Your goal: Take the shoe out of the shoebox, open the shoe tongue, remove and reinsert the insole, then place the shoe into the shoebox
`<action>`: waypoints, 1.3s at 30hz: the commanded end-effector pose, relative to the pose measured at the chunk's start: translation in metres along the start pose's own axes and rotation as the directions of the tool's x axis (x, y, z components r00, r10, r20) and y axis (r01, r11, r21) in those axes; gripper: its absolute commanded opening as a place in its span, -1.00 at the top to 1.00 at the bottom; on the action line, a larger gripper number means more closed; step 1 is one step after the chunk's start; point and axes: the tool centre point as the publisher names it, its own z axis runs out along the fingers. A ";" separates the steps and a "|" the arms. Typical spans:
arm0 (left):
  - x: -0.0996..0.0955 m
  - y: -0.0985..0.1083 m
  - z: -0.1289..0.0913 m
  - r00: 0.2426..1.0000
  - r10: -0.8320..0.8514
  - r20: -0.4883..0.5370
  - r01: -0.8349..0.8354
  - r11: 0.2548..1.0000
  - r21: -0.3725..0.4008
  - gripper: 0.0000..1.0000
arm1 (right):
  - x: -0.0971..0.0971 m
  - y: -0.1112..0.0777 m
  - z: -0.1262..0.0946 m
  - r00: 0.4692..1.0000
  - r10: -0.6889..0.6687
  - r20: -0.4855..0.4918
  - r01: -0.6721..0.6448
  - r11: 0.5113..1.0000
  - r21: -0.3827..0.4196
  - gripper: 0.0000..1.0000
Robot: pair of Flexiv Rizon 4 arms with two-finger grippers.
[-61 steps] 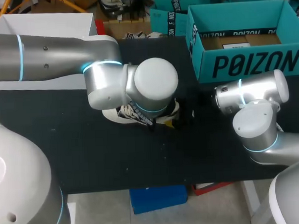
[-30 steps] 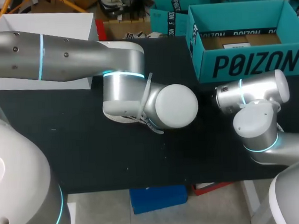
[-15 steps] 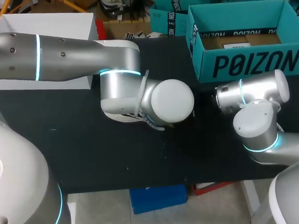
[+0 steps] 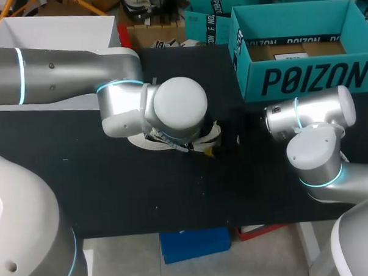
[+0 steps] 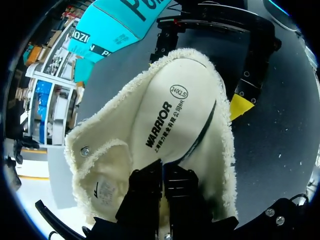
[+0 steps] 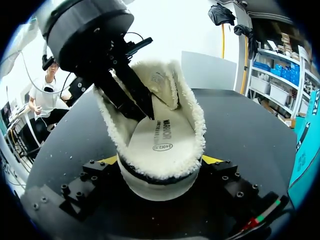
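Counter [image 4: 113,196] centre: left arm [image 4: 71,69] bends down over shoe [image 4: 213,131], left pincer [image 5: 162,169] clenched on insole [image 5: 170,115]. Right pincer [image 6: 160,161] clamps the shoe.

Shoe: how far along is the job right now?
Done: shoe out of the shoebox, on the table, held by the right gripper, tongue lifted. In hand: left gripper appears pinched on the insole inside the shoe. Left: finish the insole step, return shoe to box.

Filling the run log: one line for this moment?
shoe: on table, out of shoebox | right claw: clamps heel | left claw: inside shoe, at insole
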 end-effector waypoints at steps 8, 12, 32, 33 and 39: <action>0.014 0.002 0.096 0.948 0.172 -0.267 -0.126 0.976 0.180 1.00 | 0.001 -0.002 0.007 1.000 0.002 0.001 -0.002 1.000 0.004 1.00; 0.021 0.000 0.083 0.930 0.218 -0.296 -0.165 0.967 0.194 1.00 | 0.001 -0.002 0.007 1.000 0.002 0.001 -0.002 1.000 0.004 1.00; 0.047 -0.009 0.028 0.739 0.449 -0.502 -0.264 0.879 0.396 1.00 | 0.001 -0.002 0.007 1.000 0.002 0.001 -0.002 1.000 0.004 1.00; 0.048 -0.009 0.024 0.739 0.453 -0.499 -0.273 0.878 0.392 1.00 | 0.001 -0.002 0.007 1.000 0.002 0.001 -0.002 1.000 0.004 1.00; 0.053 -0.013 0.002 0.735 0.476 -0.483 -0.313 0.870 0.382 1.00 | 0.001 -0.002 0.007 1.000 0.002 0.001 -0.002 1.000 0.004 1.00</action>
